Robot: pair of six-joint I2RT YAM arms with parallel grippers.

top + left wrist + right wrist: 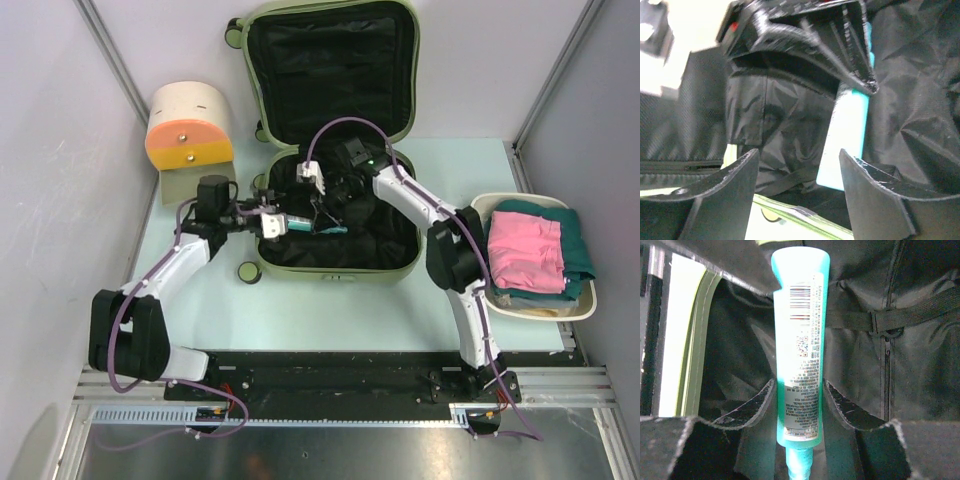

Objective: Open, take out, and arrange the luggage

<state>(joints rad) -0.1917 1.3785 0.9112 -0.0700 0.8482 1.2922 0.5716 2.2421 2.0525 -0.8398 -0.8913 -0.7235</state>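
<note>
The luggage (330, 70) lies open on the table, its lid raised at the back and its black lining (920, 365) bare. Over the base, my right gripper (338, 212) is shut on a teal tube (799, 365), its fingers (752, 405) pressed on both sides near the cap end. The tube (325, 229) points left toward my left gripper (288, 224). That gripper (800, 170) is open at the suitcase's left edge, and the tube's flat end (845, 135) stands just beyond its right finger (875, 195), not between the jaws.
A white basin (590, 300) holding pink and green folded clothes sits on the right. At the back left stands a cream-and-orange drum-shaped container (190, 125). One suitcase wheel (248, 271) sticks out at the front left corner.
</note>
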